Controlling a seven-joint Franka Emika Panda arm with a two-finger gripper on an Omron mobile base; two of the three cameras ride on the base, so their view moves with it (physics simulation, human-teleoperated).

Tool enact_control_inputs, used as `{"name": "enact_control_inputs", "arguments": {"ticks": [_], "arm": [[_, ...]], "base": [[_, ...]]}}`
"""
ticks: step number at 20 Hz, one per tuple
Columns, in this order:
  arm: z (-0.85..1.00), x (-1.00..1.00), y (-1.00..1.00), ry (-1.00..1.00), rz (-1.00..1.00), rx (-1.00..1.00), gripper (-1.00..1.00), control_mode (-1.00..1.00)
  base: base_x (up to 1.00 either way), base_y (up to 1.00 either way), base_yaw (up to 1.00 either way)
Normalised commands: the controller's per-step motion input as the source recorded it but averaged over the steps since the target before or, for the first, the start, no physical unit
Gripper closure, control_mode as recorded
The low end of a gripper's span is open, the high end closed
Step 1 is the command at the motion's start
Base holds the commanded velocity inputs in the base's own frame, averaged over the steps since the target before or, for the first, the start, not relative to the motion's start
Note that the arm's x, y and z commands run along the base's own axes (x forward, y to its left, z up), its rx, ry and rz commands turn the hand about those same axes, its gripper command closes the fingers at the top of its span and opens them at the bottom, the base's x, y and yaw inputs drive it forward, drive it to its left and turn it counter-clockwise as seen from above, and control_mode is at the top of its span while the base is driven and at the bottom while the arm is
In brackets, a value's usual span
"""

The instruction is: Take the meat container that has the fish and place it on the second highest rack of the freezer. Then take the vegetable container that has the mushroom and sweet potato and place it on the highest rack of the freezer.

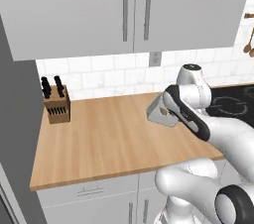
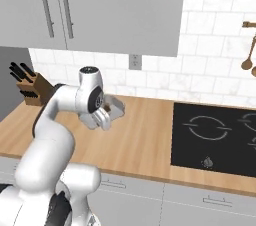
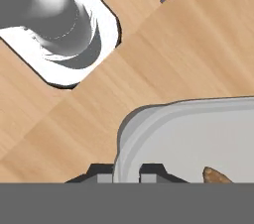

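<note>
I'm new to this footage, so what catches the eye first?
The white arm dominates, bent over the wooden counter with its hand shut on the rim of a grey tray. A knife block stands at the counter's back left, and a black cooktop lies to the right.

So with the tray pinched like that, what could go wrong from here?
The gripper is shut on just the rim of the tray, near a corner, so the tray could tilt or slip out. The sweet potato inside may then slide or spill. The knife block stands on the counter toward the grey cabinet and could be clipped.
</note>
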Motion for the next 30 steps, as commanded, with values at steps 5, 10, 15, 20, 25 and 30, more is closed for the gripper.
{"name": "enact_control_inputs", "arguments": {"ticks": [5, 10, 15, 20, 25, 30], "arm": [[0.61, -0.84, 0.06, -0.04, 0.03, -0.02, 1.00, -1.00], [0.71, -0.76, 0.11, 0.00, 0.04, -0.04, 1.00, -1.00], [-0.01, -0.37, 0.00, -0.02, 0.00, 0.00, 1.00, -1.00], [0.00, 0.00, 0.00, 0.00, 0.00, 0.00, 1.00, -1.00], [0.00, -0.03, 0.00, 0.00, 0.00, 0.00, 1.00, 1.00], [0.00, 0.00, 0.00, 0.00, 0.00, 0.00, 1.00, 1.00]], "base": [[0.00, 0.00, 0.00], [0.00, 0.00, 0.00], [0.00, 0.00, 0.00], [0.00, 0.00, 0.00], [-0.22, 0.00, 0.00], [-0.76, 0.42, 0.08]]}}
